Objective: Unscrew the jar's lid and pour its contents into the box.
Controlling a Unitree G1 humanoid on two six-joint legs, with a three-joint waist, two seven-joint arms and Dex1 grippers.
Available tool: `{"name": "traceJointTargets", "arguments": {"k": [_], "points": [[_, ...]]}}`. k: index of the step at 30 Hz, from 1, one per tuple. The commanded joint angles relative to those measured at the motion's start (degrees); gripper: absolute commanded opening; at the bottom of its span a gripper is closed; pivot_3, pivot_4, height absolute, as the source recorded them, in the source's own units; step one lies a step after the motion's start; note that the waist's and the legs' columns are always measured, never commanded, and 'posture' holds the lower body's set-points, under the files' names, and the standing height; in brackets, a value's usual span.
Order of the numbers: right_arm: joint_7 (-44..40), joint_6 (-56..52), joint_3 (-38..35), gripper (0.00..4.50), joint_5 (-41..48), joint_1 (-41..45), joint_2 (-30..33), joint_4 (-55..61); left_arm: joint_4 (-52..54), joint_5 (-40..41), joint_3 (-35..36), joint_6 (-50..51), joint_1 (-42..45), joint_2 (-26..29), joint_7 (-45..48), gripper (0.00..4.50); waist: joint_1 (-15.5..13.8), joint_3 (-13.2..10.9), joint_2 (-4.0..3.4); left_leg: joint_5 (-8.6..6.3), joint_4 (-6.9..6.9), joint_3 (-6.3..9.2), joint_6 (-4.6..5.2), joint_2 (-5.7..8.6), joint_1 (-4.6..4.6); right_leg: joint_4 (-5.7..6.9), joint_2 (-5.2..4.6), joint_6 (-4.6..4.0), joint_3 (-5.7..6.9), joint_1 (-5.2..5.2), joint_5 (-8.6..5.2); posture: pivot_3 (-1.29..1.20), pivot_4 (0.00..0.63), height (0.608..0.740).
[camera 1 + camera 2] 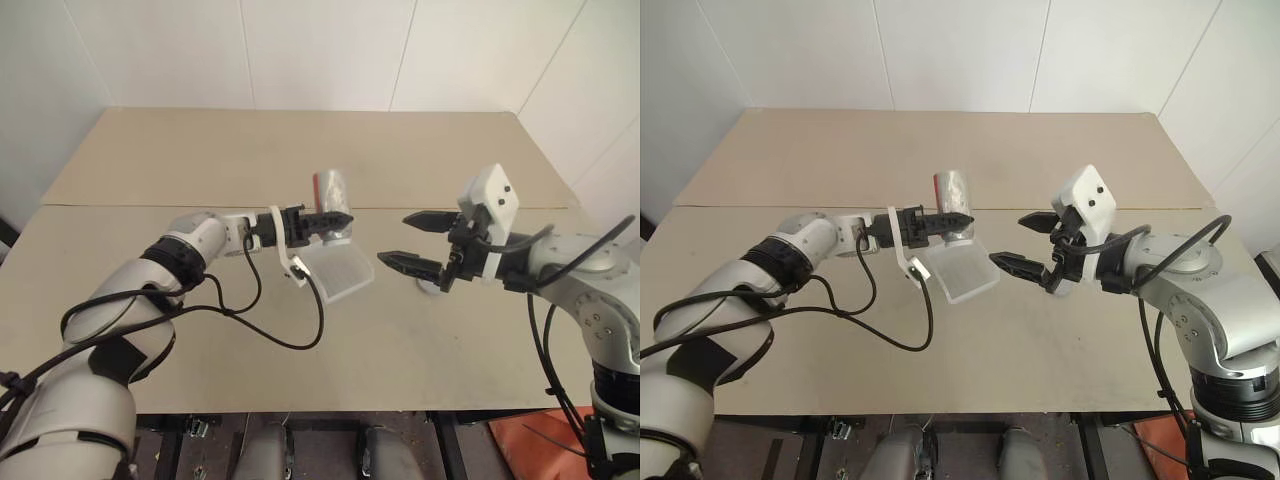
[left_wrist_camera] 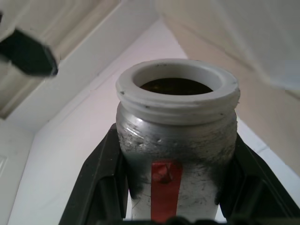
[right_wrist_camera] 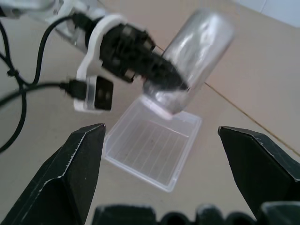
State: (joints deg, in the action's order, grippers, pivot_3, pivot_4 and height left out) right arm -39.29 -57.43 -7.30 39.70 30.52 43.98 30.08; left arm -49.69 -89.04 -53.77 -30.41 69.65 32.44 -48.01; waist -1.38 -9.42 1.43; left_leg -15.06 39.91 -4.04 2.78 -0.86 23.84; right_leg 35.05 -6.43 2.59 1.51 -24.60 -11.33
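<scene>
Left tool (image 1: 335,222) clamped on tipped, lidless jar (image 1: 333,192) seemingly above box (image 1: 338,272); right tool (image 1: 412,240) agape.

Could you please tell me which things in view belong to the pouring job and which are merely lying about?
Belonging to the job:
- jar, uncapped, tilted mouth-down over the box, clamped in the left pincer
- brownish contents inside the jar's mouth
- box, clear, on the table
- right pincer, open, holding nothing

Lying about:
- table
- a small whitish object under the right pincer, too hidden to identify
</scene>
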Motion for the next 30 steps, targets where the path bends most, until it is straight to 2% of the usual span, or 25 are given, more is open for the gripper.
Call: {"name": "traceJointTargets", "arguments": {"k": [1, 5, 12, 15, 17, 19, 22, 24, 26, 30], "points": [[2.35, -1.25, -3.78, 4.46, 4.03, 1.25, -0.71, 4.60, -1.85, -0.18, -0.04, 5.11, 3.58, -1.50, -3.23, 2.02, 0.00, 0.00, 0.01, 0.00, 0.00, 0.00, 0.00, 0.00, 0.00, 0.01, 0.00, 0.00, 0.00, 0.00, 0.00, 0.00, 0.150, 0.740], [3.62, -1.08, -4.45, 4.46, 6.32, -0.16, -0.70, 6.65, -2.84, 0.31, -0.40, 7.17, 4.10, -1.97, -5.29, 2.02, 0.03, 0.00, 0.00, -0.01, 0.01, 0.03, 0.01, 0.01, 0.01, 0.01, -0.03, 0.00, 0.00, 0.00, 0.00, 0.00, 0.150, 0.740], [3.23, 0.97, -2.33, 4.46, 4.89, -2.14, 0.35, 5.48, -0.26, 2.60, 0.24, 6.07, 2.54, -0.27, -7.81, 2.02, 0.11, 0.00, 0.01, 0.00, 0.07, 0.03, 0.01, 0.01, 0.01, 0.08, -0.04, 0.00, 0.00, 0.00, 0.00, 0.00, 0.150, 0.740], [2.82, 1.79, -2.08, 4.46, 4.52, -2.37, 0.49, 4.94, -1.19, 9.44, 3.77, 2.02, 1.52, 0.34, -3.46, 2.02, 0.20, 0.00, 0.00, 0.00, 0.08, 0.03, 0.00, -0.01, 0.00, 0.09, -0.04, 0.00, 0.01, 0.00, 0.00, 0.00, 0.150, 0.740], [2.71, 2.20, -1.90, 4.46, 4.24, -2.52, 0.41, 4.74, -2.54, 19.95, 9.31, -3.96, -0.22, 0.46, 3.87, 2.02, 0.35, 0.00, 0.00, 0.00, 0.08, 0.04, 0.00, -0.01, 0.00, 0.09, -0.04, 0.00, 0.01, 0.00, 0.00, 0.00, 0.150, 0.740], [2.81, 2.55, -1.93, 4.46, 4.05, -2.82, 0.09, 4.69, -2.80, 34.08, 17.44, -7.48, -3.43, -0.01, 14.39, 2.02, 0.60, 0.00, 0.00, 0.01, 0.08, 0.07, -0.02, -0.04, -0.01, 0.09, -0.05, 0.00, 0.00, -0.01, 0.01, 0.00, 0.150, 0.740], [3.20, 3.09, -1.90, 4.46, 4.09, -3.34, -0.63, 4.64, 4.44, 64.12, 30.39, -6.54, -12.55, -2.58, 39.01, 2.02, 0.93, 0.01, -0.02, 0.06, 0.12, 0.21, -0.10, -0.08, -0.03, 0.14, -0.09, -0.01, -0.03, -0.04, 0.01, 0.00, 0.150, 0.740], [3.42, 3.41, -1.66, 4.46, 4.05, -3.47, -0.95, 4.57, 13.53, 78.68, 36.56, 1.41, -18.89, -4.07, 51.60, 2.02, 1.08, 0.01, -0.02, 0.09, 0.19, 0.25, -0.15, -0.14, -0.05, 0.19, -0.11, -0.01, -0.08, -0.05, 0.01, 0.00, 0.150, 0.740], [3.66, 3.58, -1.44, 4.46, 4.04, -3.23, -1.24, 4.27, 23.37, 90.00, 41.96, 13.82, -24.36, -5.59, 59.18, 2.02, 1.27, 0.01, -0.02, 0.21, 0.27, 0.26, -0.35, -0.13, -0.03, 0.21, -0.11, -0.01, -0.11, -0.04, 0.01, 0.00, 0.150, 0.740], [3.86, 3.74, -1.15, 4.46, 4.37, -2.51, -1.93, 3.38, 36.71, 102.34, 50.20, 32.99, -32.00, -7.42, 63.18, 2.02, 1.40, 0.02, -0.03, 0.01, 0.38, 0.36, -0.02, -0.07, -0.05, 0.22, -0.06, 0.02, -0.14, 0.06, 0.03, 0.00, 0.150, 0.740]]}}
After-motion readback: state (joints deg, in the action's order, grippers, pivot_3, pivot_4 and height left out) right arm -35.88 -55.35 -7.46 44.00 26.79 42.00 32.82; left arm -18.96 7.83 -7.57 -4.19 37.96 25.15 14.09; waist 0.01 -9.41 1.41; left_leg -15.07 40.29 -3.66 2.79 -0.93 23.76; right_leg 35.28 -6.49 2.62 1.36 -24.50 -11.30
